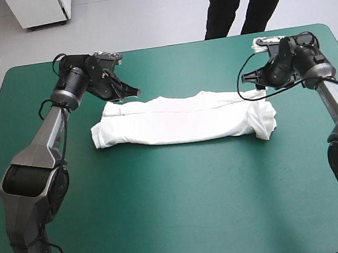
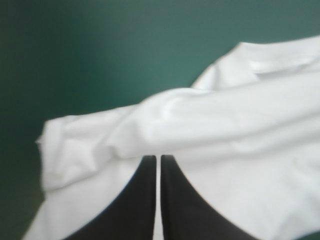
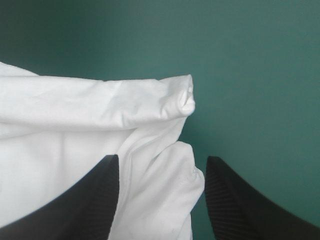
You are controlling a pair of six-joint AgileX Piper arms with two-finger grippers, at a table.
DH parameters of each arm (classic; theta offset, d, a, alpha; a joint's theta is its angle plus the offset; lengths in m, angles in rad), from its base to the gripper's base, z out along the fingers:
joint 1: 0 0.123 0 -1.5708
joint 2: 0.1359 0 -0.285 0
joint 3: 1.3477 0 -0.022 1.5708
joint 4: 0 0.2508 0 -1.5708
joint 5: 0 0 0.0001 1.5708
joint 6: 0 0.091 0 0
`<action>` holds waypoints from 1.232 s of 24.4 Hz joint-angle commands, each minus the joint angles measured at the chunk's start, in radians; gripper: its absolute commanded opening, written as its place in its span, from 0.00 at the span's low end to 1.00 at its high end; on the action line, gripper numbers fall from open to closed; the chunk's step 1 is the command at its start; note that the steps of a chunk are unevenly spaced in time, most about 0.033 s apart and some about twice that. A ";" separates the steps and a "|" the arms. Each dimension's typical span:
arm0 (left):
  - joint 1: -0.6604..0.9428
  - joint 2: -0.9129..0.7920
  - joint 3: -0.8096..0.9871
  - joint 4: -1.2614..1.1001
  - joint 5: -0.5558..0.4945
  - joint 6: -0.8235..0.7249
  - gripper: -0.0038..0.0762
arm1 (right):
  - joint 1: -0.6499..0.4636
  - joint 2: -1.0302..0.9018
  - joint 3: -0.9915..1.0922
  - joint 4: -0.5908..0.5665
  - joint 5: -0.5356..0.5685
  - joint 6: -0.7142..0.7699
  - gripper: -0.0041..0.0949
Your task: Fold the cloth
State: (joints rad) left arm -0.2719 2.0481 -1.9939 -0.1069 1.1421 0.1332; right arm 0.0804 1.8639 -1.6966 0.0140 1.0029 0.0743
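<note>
high view, folded t-shirt (image 1: 181, 124), left claw (image 1: 132, 94) shut above it, right claw (image 1: 254, 86) wide

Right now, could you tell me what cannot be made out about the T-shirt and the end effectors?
- The bit of the T-shirt behind the left end effector: left wrist view, its shut fingers cover the spot.
- How many layers the T-shirt has: high view, the top layer covers them.
- The T-shirt's other end: right wrist view, cut off by the picture's edge.
</note>
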 commanded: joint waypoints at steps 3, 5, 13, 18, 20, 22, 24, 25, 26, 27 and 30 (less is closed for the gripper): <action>-0.161 -0.069 -0.031 -0.060 -0.017 0.031 0.02 | -0.015 -0.093 -0.033 -0.014 0.002 -0.002 0.53; -0.243 -0.063 -0.031 -0.054 -0.069 0.031 0.02 | -0.015 -0.104 -0.033 -0.014 0.019 -0.002 0.53; -0.324 0.069 -0.029 -0.053 -0.107 0.029 0.02 | -0.015 -0.124 -0.031 -0.014 0.025 -0.002 0.53; -0.324 0.125 -0.029 -0.049 -0.119 0.019 0.02 | -0.015 -0.124 -0.031 -0.008 0.031 0.000 0.53; -0.324 0.135 -0.029 -0.049 -0.117 0.014 0.02 | -0.015 -0.124 -0.028 -0.008 0.042 0.016 0.53; -0.324 0.143 -0.029 -0.049 -0.119 0.012 0.02 | -0.031 -0.123 -0.026 0.011 0.052 0.025 0.53; -0.324 0.145 -0.029 -0.049 -0.119 0.012 0.02 | -0.063 -0.120 -0.019 0.078 0.074 0.012 0.53; -0.324 0.145 -0.029 -0.049 -0.119 0.012 0.02 | -0.079 -0.119 -0.007 0.113 0.081 0.001 0.53; -0.324 0.145 -0.029 -0.051 -0.119 0.012 0.02 | -0.102 -0.119 0.004 0.147 0.086 -0.013 0.53; -0.324 0.145 -0.029 -0.052 -0.119 0.012 0.02 | -0.126 -0.119 0.022 0.207 0.091 -0.044 0.53; -0.324 0.145 -0.029 -0.057 -0.112 0.008 0.02 | -0.196 -0.119 0.076 0.344 0.095 -0.121 0.54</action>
State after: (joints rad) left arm -0.5892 2.2366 -2.0038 -0.1483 1.0517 0.1513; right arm -0.0596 1.7946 -1.6357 0.2328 1.1054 0.0227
